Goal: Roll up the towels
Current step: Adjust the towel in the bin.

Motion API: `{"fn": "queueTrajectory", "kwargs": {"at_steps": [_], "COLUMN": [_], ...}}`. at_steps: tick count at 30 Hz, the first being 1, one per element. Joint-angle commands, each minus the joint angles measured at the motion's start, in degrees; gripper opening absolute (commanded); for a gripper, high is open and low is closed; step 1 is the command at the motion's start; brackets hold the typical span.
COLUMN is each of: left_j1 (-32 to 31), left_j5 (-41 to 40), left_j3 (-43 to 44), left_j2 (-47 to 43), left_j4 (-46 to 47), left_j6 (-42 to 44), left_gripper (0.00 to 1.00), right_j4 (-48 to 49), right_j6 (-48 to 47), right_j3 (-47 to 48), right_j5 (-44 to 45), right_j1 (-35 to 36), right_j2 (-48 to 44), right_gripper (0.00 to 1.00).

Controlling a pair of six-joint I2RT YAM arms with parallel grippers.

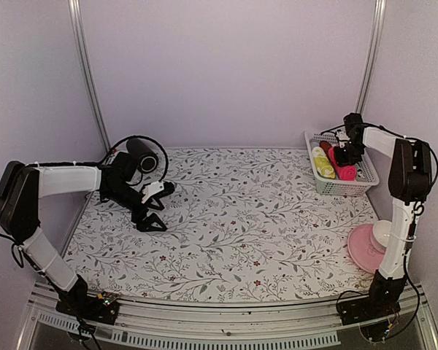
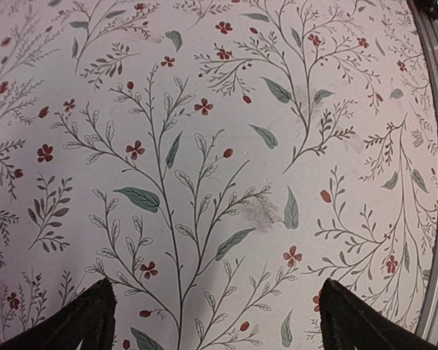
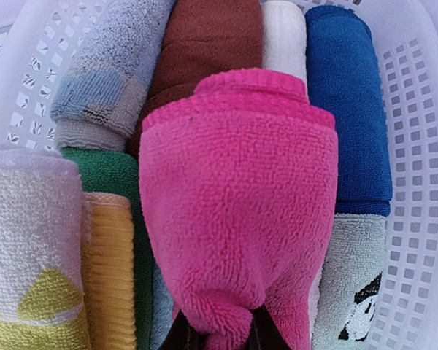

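Several rolled towels lie packed in a white basket (image 1: 365,182) at the back right. In the right wrist view they are blue (image 3: 347,102), brown (image 3: 204,44), white (image 3: 283,36), green (image 3: 102,171) and yellow (image 3: 109,270). On top lies a hot pink towel (image 3: 241,204) (image 1: 344,172). My right gripper (image 3: 223,337) (image 1: 344,154) is shut on its near end, and the cloth bunches between the fingers. My left gripper (image 1: 159,206) (image 2: 215,321) hangs open over the bare floral cloth at the left, with nothing between its fingers.
A black cylinder (image 1: 142,155) lies at the back left, just behind the left arm. A pink plate (image 1: 363,255) with a white bowl (image 1: 383,232) sits at the right edge beside the right arm. The basket's wall (image 3: 416,182) rises close to the pink towel.
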Motion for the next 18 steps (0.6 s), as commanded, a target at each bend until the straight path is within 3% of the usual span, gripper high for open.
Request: {"fn": "queueTrajectory", "kwargs": {"at_steps": [1,8,14,18], "left_j1": [-0.1,-0.1,-0.1,-0.1], "left_j5": [0.1,0.0,-0.1,-0.2], "left_j3": [-0.3,-0.3,-0.3,-0.2], "left_j2": [0.4,0.4,0.5,0.6], "left_j4": [0.7,0.7,0.7,0.7], "left_j6": [-0.2,-0.2,-0.1,-0.2], "left_gripper": [0.97,0.97,0.97,0.97], "right_j4": [-5.2,-5.9,-5.7,-4.7], "right_j6": [0.9,1.4,1.3,1.4], "right_j3": [1.6,1.7,-0.1,-0.6], "right_j5": [-5.9,-5.8,-5.3,-5.5], "right_j1": [2.0,2.7,2.6,2.8], "right_j2": [2.5,2.5,3.7,0.6], "right_gripper": [0.1,0.13,0.37,0.48]}}
